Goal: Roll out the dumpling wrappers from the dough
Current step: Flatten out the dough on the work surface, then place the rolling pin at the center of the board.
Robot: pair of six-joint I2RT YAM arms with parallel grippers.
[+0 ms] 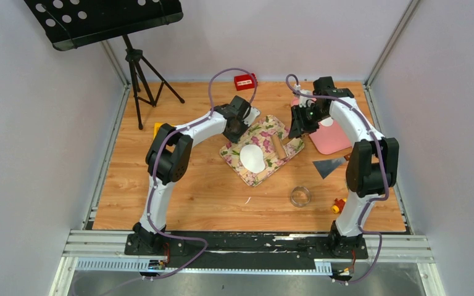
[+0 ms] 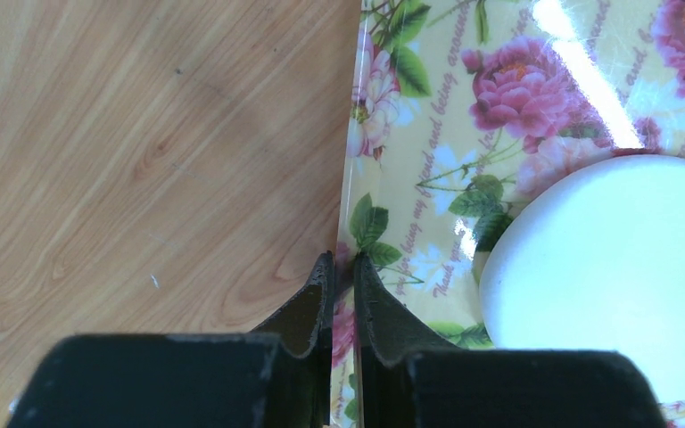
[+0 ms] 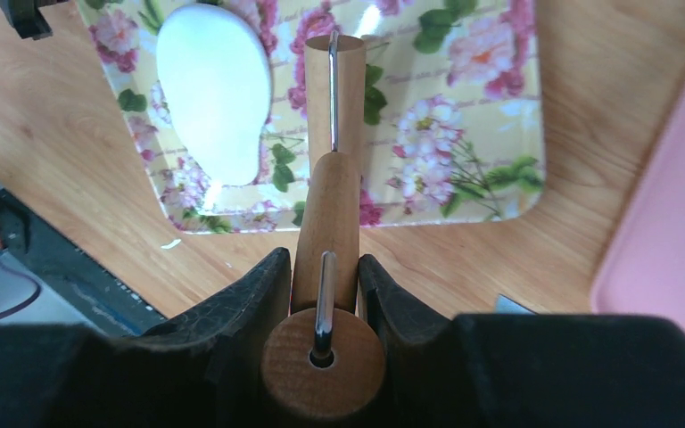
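We judge the task to be somewhere in its early middle. The dough (image 1: pixel 252 158) is already flattened into one smooth oval sheet, but only one wrapper can be seen, on the pink board: nothing round has been cut from this sheet. The cutter (image 1: pixel 300 197) lies on the tabletop (image 1: pixel 191 197) near the right arm, well apart from the dough and with nothing in it. What is left, as we read it, is more rolling to thin the sheet, then cutting out the discs.

The dough lies on the flowered tray (image 1: pixel 261 132) in the middle of the tabletop, in the tray's near-left part. It is matte white with a clean, rounded edge and no tears or creases. It is longer than it is wide, with one end narrower. From its raised rim in the left wrist view we take it to be too thick for a wrapper.

The left claw (image 2: pixel 343 267) is closed almost fully, with only a slit between its fingers. It appears to pinch the left rim of the tray, which would steady it. The right claw (image 3: pixel 325 263) is closed on the wooden handle of the roller (image 3: pixel 343 205), its fingers pressed to either side. The roller's drum sits over the tray just right of the dough, close to it but seemingly not touching it.
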